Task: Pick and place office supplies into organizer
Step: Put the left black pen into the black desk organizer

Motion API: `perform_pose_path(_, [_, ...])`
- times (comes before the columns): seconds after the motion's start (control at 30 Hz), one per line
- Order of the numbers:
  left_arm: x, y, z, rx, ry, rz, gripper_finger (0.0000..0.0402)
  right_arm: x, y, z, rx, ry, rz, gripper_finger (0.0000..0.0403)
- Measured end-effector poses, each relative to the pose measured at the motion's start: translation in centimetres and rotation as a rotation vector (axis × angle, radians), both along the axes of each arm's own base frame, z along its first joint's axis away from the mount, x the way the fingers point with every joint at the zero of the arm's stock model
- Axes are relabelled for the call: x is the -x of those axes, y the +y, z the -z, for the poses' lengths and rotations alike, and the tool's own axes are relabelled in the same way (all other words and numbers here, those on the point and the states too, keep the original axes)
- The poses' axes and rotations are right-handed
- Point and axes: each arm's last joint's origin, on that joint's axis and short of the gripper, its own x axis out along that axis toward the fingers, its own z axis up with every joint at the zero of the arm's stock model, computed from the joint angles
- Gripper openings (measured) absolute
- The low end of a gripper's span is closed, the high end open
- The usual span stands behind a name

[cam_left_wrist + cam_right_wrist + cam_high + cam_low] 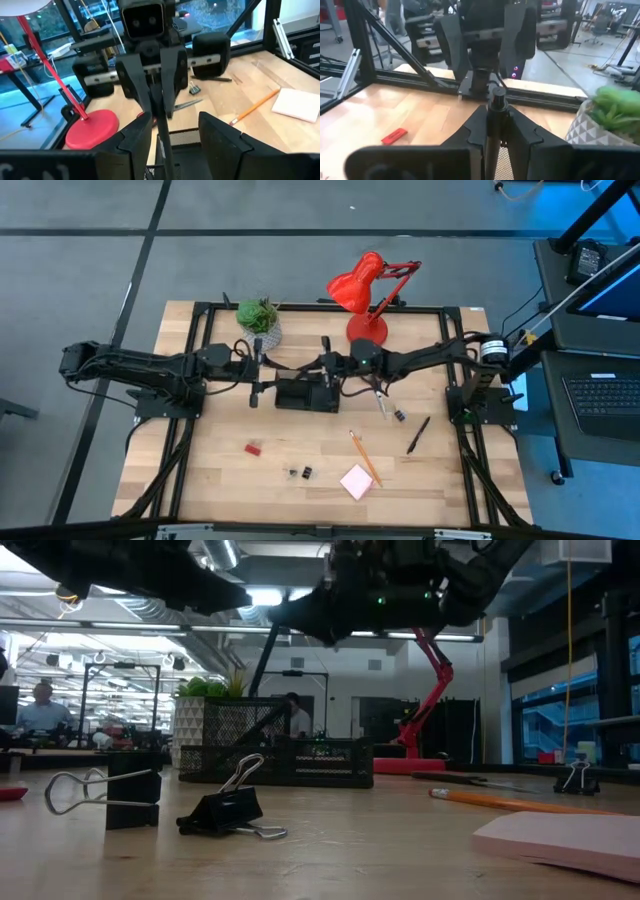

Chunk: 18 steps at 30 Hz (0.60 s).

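The black mesh organizer [305, 394] stands mid-table. Over it my right gripper [330, 367] is shut on a black pen [495, 107] that stands upright. My left gripper [177, 145] faces it from the organizer's left side, open, its fingers on either side of the pen's lower part [163, 145] with a gap to each. On the wood lie a red eraser [253, 448], two black clips [298, 473], a pink sticky-note pad [357, 481], an orange pencil [363, 458], another black pen [418, 434] and the scissors [381, 402]. My right gripper pinches the pen just below its top end [496, 96] between its two fingers [175, 75]. The fingers come level from the table's right and lie across the pen. The pen hangs upright below them, reaching down at the organizer's mesh rim [186, 134]; its tip is hidden.
A red desk lamp [365, 295] and a potted plant [259, 320] stand behind the organizer near the far edge. A third clip [398, 416] lies right of the scissors. Black frame rails [190, 370] run along the table's sides. Bare wood shows along the near edge.
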Motion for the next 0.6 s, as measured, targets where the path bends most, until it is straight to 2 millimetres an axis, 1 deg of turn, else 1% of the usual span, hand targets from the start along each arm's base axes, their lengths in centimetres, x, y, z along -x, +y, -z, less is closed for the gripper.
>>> perform_pose_path(0.3, [0.0, 0.0, 0.0, 0.002, 0.002, 0.000, 0.0152, -0.9, -0.1, 3.1, -0.025, 0.044, 0.002, 0.0052])
perform_pose_path(0.5, [0.0, 0.0, 0.0, 0.002, 0.003, 0.000, 0.0150, -1.2, -0.2, 4.4, -0.026, 0.061, 0.016, 0.0052])
perform_pose_path(0.6, [0.0, 0.0, 0.0, 0.003, 0.004, -0.001, 0.0150, -1.2, -0.2, 4.6, -0.034, 0.077, 0.022, 0.0052])
